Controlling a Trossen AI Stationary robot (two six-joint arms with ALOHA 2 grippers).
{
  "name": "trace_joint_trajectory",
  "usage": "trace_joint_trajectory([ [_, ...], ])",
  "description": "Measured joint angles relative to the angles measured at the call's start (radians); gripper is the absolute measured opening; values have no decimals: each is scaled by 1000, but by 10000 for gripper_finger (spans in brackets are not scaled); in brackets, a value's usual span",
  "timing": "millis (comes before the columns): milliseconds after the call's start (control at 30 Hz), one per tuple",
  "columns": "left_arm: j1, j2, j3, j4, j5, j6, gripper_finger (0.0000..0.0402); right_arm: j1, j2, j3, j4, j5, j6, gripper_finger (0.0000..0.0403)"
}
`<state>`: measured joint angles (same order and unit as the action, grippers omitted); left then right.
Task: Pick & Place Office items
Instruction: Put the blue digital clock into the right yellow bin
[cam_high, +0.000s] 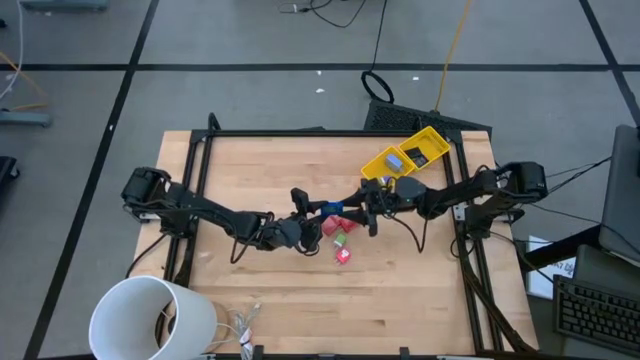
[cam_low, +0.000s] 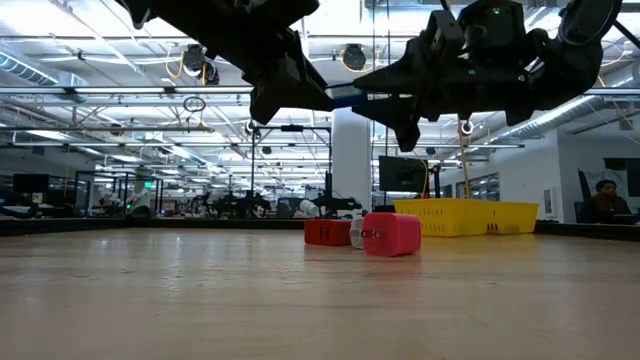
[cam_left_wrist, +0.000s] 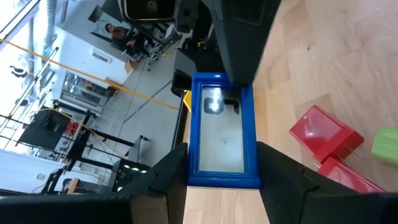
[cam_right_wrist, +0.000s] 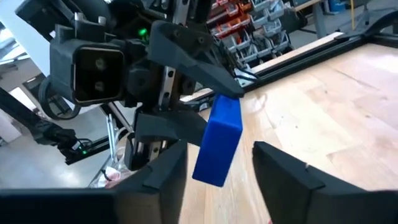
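Observation:
A blue rectangle (cam_left_wrist: 221, 130) hangs in the air over the middle of the table, between my two grippers. My left gripper (cam_left_wrist: 224, 180) comes from the table's left and is shut on it. My right gripper (cam_right_wrist: 221, 152) comes from the right and is open, with a finger on either side of the rectangle's other end (cam_right_wrist: 214, 165); small gaps show, so it touches nothing. On the table below lie two red blocks (cam_high: 338, 225), a green bit (cam_high: 340, 241) and a pink-red block (cam_high: 343, 257). In the low view the blue piece (cam_low: 345, 97) shows high above the blocks (cam_low: 390, 233). My left gripper pinches the blue rectangle between its two fingers (cam_left_wrist: 168, 180), which press on the long side edges at the end nearest it (cam_left_wrist: 221, 177). The fingers come roughly level from the table's left, lying along the piece. The rectangle is lifted clear of the table and points toward my right gripper.
Two yellow bins sit slanted side by side at the far right of the table, with a blue piece and a black-framed piece inside. A big white cylinder (cam_high: 150, 318) stands at the near left corner, with cables beside it. Bare wood lies to the near right.

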<state>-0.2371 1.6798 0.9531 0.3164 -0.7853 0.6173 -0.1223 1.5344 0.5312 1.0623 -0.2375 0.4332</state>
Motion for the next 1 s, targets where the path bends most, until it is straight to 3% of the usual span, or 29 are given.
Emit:
trace_joint_trajectory([
  [200, 0, 0, 0, 0, 0, -24, 187, 0, 0, 0, 1, 1, -4, 98],
  [333, 0, 0, 0, -1, -2, -24, 172, 0, 0, -1, -1, 2, -3, 61],
  [500, -7, 0, 0, -2, -5, -61, 163, -1, 0, -1, -1, 2, -12, 61],
  [767, -87, -2, 0, 70, -94, -52, 251, -16, 0, -1, -8, -3, -34, 69],
  [1000, -146, -41, 1, 92, -121, -29, 290, -25, -2, -1, -13, -29, -29, 61],
])
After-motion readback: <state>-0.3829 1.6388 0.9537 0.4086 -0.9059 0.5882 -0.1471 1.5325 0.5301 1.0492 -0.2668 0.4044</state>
